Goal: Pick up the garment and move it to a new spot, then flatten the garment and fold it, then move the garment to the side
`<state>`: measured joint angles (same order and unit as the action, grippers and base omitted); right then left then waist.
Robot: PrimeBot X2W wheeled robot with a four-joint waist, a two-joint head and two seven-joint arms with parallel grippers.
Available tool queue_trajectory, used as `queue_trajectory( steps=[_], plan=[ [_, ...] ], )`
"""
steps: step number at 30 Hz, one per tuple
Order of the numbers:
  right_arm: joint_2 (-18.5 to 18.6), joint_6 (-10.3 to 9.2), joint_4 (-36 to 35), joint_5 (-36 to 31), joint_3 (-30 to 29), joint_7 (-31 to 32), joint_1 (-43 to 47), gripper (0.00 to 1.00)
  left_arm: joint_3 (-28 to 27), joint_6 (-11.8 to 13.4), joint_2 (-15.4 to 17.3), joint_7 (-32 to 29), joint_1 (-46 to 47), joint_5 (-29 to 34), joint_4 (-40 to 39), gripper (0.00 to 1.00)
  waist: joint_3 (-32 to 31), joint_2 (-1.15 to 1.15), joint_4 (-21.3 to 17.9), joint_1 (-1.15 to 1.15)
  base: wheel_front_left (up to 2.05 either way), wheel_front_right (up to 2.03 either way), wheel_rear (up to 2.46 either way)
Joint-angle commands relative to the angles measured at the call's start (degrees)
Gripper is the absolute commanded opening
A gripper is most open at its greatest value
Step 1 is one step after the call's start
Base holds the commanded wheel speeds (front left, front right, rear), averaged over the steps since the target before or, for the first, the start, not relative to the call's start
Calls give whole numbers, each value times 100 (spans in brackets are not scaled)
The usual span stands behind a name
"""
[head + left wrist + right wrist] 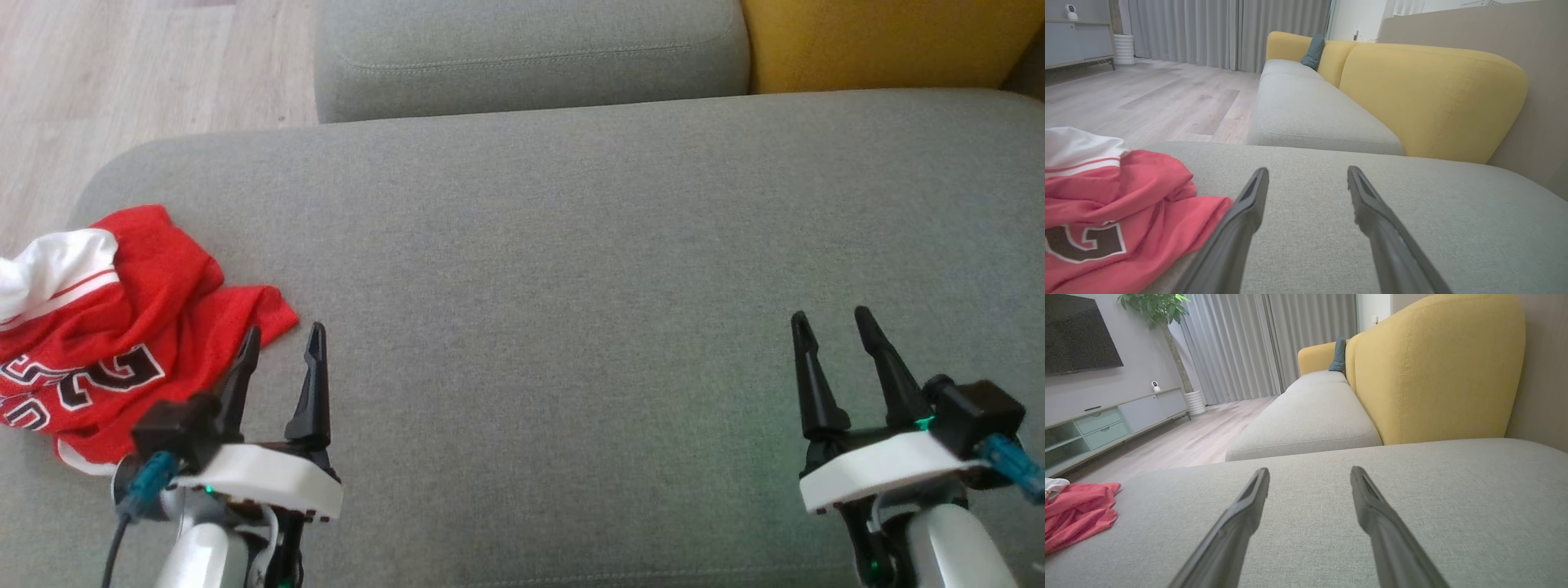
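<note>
The garment [122, 327] is a red jersey with white trim and dark numerals, lying crumpled at the left end of the grey sofa seat [571, 269]. It also shows as a red heap [1118, 212] in the left wrist view and far off to the left [1077, 514] in the right wrist view. My left gripper [282, 339] hovers open just right of the jersey's edge, its left finger over the red cloth's corner, nothing between its fingers. My right gripper [829, 320] is open over bare seat at the lower right, far from the jersey.
A second grey seat cushion [531, 57] lies beyond, with a yellow backrest [882, 41] at the top right. Wooden floor [122, 73] drops off past the seat's left edge. A teal pillow [1313, 52] sits far down the sofa.
</note>
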<state>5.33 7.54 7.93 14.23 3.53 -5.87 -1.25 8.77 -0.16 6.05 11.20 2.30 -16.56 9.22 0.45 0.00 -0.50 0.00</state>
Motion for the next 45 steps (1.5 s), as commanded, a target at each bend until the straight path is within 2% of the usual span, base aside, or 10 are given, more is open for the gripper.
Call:
queue_trajectory(
  steps=[1,18,45],
  plan=[
    [8,-5,-238,-158,139,-82,-77,100,-116,34,110,71,136,151,-231,100,-3,0,0,0,0,0,0],
    [-140,-5,-216,-1041,26,-240,-1,100,-151,42,-9,372,31,1107,-95,100,-12,0,3,0,0,0,0],
    [-223,-5,-137,-860,-47,-264,2,100,-414,-129,-195,380,21,1102,91,100,-31,0,55,0,0,0,0]
  ],
)
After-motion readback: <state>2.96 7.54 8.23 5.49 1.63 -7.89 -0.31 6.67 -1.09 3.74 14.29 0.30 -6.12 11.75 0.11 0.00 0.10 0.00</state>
